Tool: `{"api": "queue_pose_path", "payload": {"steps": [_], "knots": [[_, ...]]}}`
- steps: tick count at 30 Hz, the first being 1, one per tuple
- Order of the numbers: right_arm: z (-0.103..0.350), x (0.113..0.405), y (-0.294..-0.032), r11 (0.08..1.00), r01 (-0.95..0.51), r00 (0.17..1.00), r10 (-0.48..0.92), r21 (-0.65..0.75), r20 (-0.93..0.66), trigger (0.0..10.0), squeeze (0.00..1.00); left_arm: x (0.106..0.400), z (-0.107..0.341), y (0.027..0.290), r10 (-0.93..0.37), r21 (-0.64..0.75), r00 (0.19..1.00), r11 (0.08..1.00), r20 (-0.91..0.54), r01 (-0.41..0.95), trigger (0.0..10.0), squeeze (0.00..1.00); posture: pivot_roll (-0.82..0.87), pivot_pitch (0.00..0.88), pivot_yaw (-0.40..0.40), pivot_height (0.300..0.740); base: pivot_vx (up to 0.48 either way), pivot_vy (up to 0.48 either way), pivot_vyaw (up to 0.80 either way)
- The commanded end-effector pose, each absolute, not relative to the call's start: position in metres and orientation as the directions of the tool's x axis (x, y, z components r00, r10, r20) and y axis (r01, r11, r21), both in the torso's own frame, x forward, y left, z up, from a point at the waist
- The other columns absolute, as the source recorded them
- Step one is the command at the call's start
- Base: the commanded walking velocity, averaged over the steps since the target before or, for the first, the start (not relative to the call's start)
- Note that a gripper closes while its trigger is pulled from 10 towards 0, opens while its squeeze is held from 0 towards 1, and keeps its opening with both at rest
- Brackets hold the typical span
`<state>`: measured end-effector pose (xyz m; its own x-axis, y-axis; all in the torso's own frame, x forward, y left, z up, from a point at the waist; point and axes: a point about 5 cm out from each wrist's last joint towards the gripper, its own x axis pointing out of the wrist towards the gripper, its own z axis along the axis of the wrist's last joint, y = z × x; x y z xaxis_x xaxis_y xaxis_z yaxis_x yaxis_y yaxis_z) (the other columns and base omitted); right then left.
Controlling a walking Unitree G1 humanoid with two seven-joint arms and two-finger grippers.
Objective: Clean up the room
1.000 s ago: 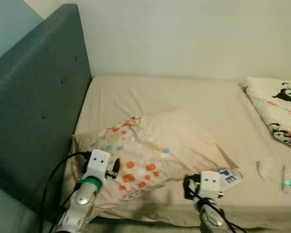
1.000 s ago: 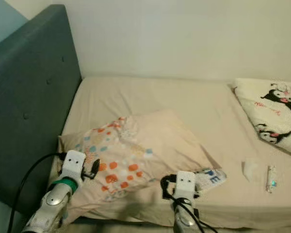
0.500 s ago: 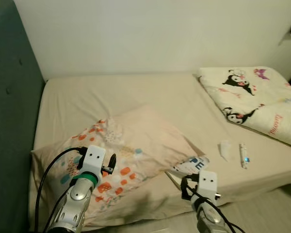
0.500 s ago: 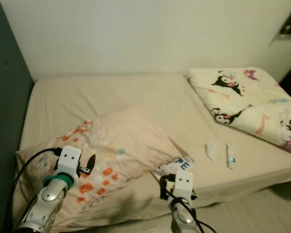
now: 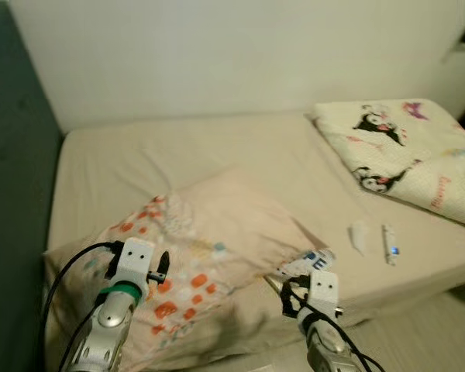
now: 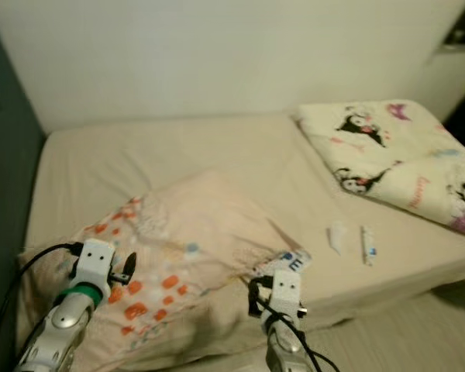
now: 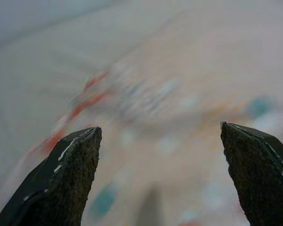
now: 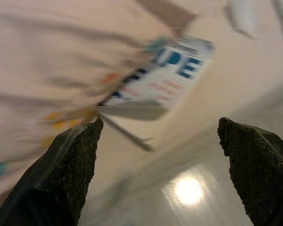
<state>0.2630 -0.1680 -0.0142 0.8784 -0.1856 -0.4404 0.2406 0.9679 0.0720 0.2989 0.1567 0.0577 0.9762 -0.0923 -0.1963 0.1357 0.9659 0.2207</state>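
Nearest the camera, the left gripper (image 5: 161,266) hovers over the near left corner of the bed, its black fingers (image 7: 61,181) spread wide with nothing between them. The right gripper (image 5: 288,297) hangs at the bed's near edge, fingers (image 8: 70,169) likewise apart and empty.

Under the left gripper lies a cream pillow with orange and blue dots (image 5: 209,263), tilted across the beige bed sheet (image 5: 217,151). Tucked partly beneath the pillow's near right corner, just in front of the right gripper, is a white flat packet with blue letters (image 5: 310,262); in the right wrist view it appears blurred (image 8: 165,70), lying on the sheet at the mattress edge.

Further right on the sheet, near the bed's edge, a small crumpled white tissue (image 5: 359,236) lies just beside a slim white tube-like item (image 5: 389,244), the two close together but apart from the packet.

Beyond them, at the far right of the bed, rests a folded white blanket with black cartoon characters (image 5: 403,151). A dark teal padded headboard (image 5: 15,170) runs along the bed's left side, and a plain pale wall (image 5: 232,54) stands behind the bed.
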Motion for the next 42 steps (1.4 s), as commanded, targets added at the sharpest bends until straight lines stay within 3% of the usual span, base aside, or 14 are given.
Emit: {"api": "queue_pose_path", "payload": {"steps": [1,2,17,29,37,42], "knots": [[-0.019,0.258,-0.166,0.964,0.255,0.870,-0.193,0.079,-0.454,10.0,0.00,0.297,0.051,0.162,-0.085,0.235,0.968,0.962,-0.236,0.141,10.0,0.00,0.11,0.000,0.059,0.740,0.000,0.000,0.00],[-0.020,0.256,-0.167,0.962,0.261,0.870,-0.198,0.080,-0.452,10.0,0.00,0.303,0.055,0.159,-0.099,0.239,0.968,0.958,-0.232,0.156,10.0,0.00,0.10,0.000,0.095,0.740,0.000,0.000,0.00],[-0.019,0.261,-0.169,0.969,0.244,0.873,-0.199,0.045,-0.445,10.0,0.00,0.309,0.079,0.160,-0.103,0.280,0.974,0.947,-0.200,0.158,10.0,0.00,0.19,0.000,0.130,0.740,0.000,0.000,0.00],[-0.022,0.259,-0.157,0.972,0.229,0.870,-0.179,0.055,-0.460,10.0,0.00,0.306,0.065,0.162,-0.126,0.259,0.966,0.948,-0.226,0.184,10.0,0.00,0.15,0.000,0.112,0.740,0.000,0.000,0.00],[-0.024,0.257,-0.150,0.979,0.198,0.874,-0.155,0.047,-0.461,10.0,0.00,0.289,0.031,0.163,-0.150,0.290,0.937,0.925,-0.317,0.246,10.0,0.00,0.12,0.000,0.044,0.740,0.000,0.000,0.00],[-0.021,0.260,-0.154,0.980,0.192,0.880,-0.151,0.047,-0.451,10.0,0.00,0.295,0.037,0.169,-0.077,0.226,0.945,0.962,-0.316,0.154,10.0,0.00,0.13,0.000,0.042,0.740,0.000,0.000,0.00]]}}
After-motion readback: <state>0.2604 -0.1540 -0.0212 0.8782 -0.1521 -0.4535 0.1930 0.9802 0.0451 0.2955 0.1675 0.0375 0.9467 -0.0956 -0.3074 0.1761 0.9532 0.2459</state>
